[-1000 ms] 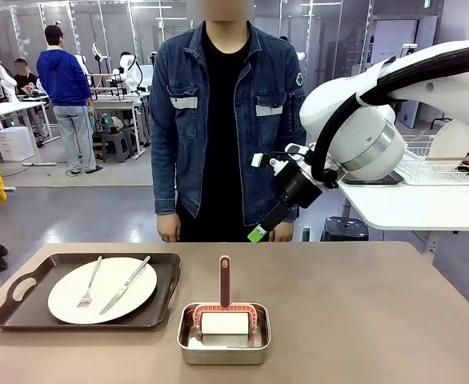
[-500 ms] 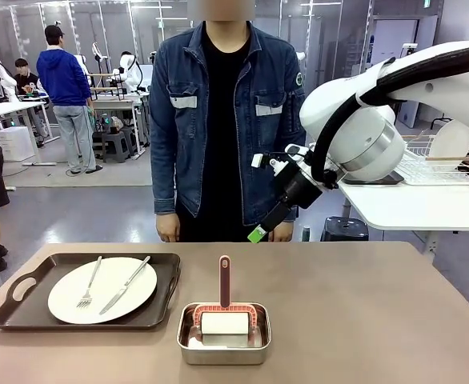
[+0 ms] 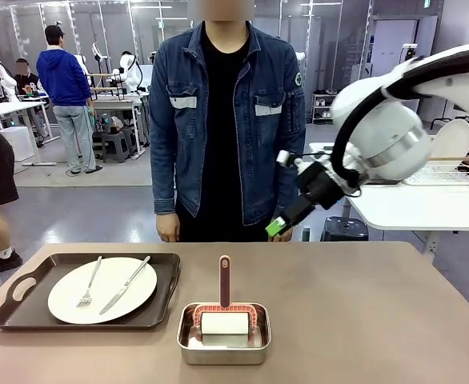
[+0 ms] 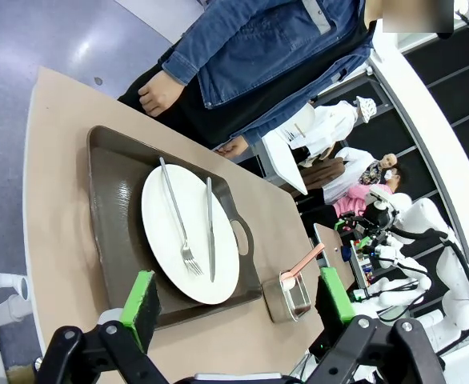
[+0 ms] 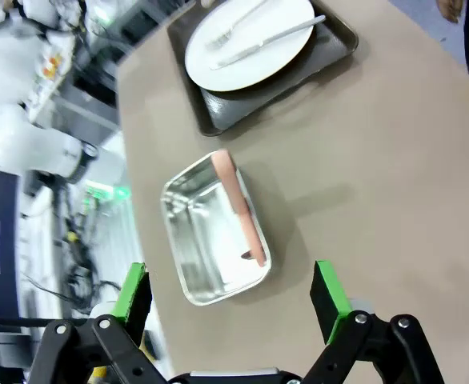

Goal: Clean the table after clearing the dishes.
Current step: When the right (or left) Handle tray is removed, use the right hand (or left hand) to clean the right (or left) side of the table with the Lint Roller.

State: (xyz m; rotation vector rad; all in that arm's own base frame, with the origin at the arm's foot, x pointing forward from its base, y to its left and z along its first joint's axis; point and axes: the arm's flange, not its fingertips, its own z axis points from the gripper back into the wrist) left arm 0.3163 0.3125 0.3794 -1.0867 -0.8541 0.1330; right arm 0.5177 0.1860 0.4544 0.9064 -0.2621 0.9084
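Across the taupe surface [image 3: 362, 320], a person in a denim jacket [image 3: 218, 120] stands at the far edge, hands at their sides. The white right arm [image 3: 378, 132] reaches in from the side, and its right end effector [image 3: 281, 224] hangs in the air over that far edge, level with the person's waist and clear of everything on the surface. Seen from its own wrist, the right end effector [image 5: 230, 290] has its green-padded fingers spread wide and holds nothing.

Below it and well to its left lies a dark brown handled tray [image 3: 10, 308] carrying a round white plate [image 3: 66, 296]. Closer beneath it, just beside the tray's near corner, sits a small steel pan [image 3: 222, 352] holding a lint roller [image 3: 224, 322] whose pink handle [image 3: 224, 280] stands upright. A knife [image 3: 125, 286] and a fork [image 3: 90, 284] rest side by side on the plate.

The left end effector [image 4: 238, 294] also has its fingers apart and empty, raised above the surface with the tray [image 4: 110, 216] and plate [image 4: 166, 232] ahead of it.
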